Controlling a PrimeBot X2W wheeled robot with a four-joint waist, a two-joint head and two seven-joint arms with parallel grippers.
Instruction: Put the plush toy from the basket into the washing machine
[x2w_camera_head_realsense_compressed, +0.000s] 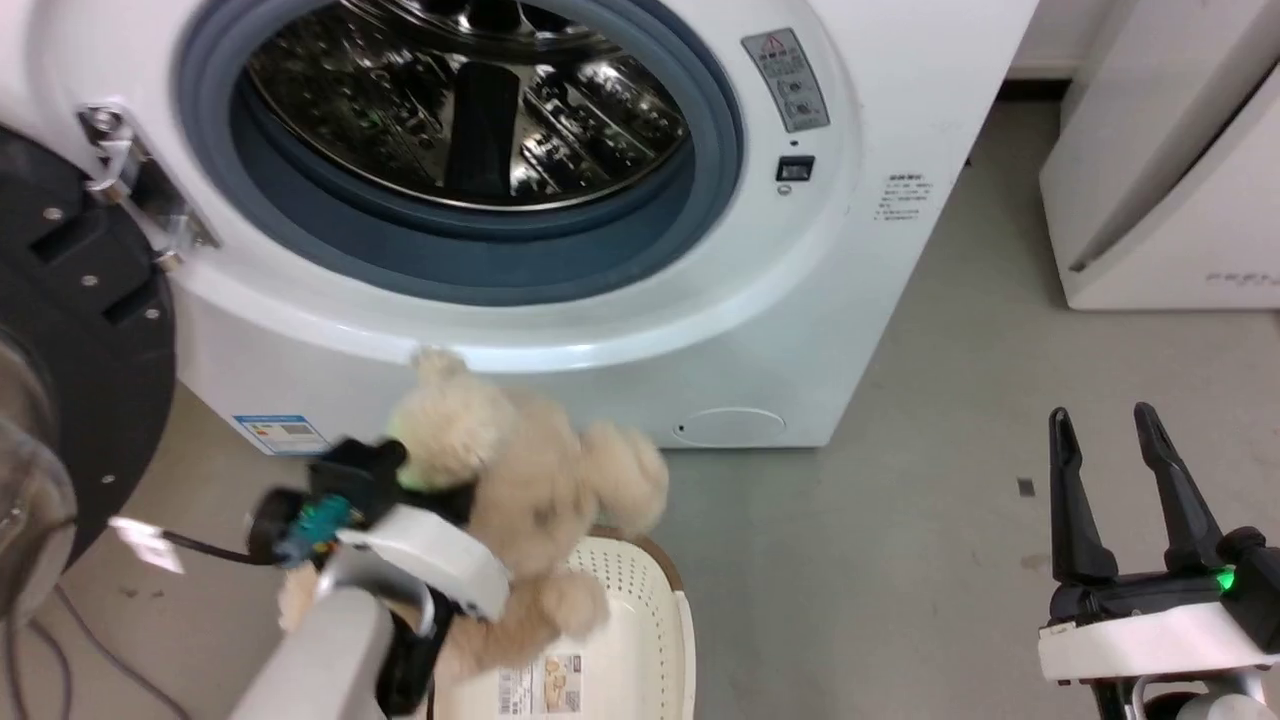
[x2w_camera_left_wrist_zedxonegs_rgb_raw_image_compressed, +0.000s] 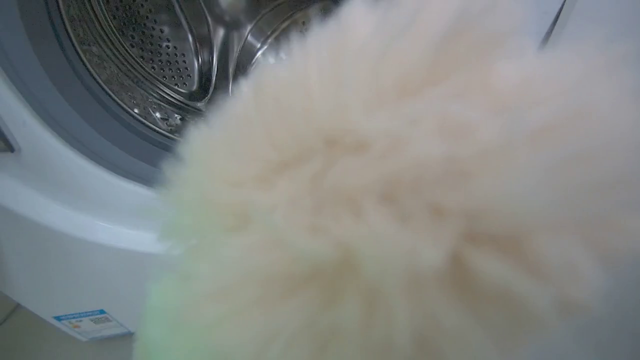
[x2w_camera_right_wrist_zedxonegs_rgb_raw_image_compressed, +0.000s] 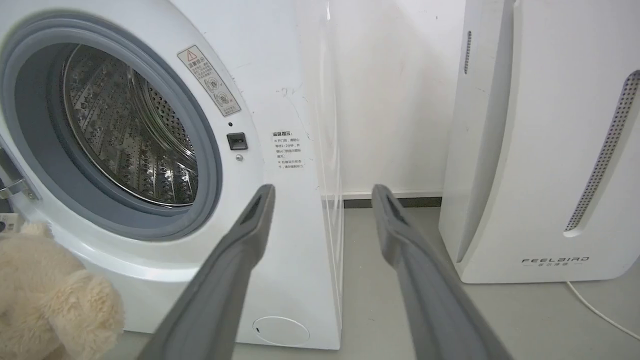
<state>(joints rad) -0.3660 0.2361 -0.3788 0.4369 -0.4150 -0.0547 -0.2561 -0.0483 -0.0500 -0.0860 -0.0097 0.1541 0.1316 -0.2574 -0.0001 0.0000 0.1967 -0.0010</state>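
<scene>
Bright, even light; plush toy (x2w_camera_left_wrist_zedxonegs_rgb_raw_image_compressed: 380, 200) blurred, seemingly too close.

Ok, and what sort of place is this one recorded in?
Likely a laundry room, or a test space set up as one: a white front-loading washing machine stands open on a bare grey floor, a perforated laundry basket sits before it, and another white appliance stands to its side.

My right pincer (x2w_camera_head_realsense_compressed: 1100, 420) has black fingers. The fluffy plush toy (x2w_camera_head_realsense_compressed: 520, 480) is cream-beige; the oval plastic basket (x2w_camera_head_realsense_compressed: 650, 610) cream-white, hole-dotted, brown-rimmed; the washing machine (x2w_camera_head_realsense_compressed: 900, 130) white, its gasket (x2w_camera_head_realsense_compressed: 480, 270) grey-blue, its perforated drum (x2w_camera_head_realsense_compressed: 600, 110) shiny steel.
</scene>
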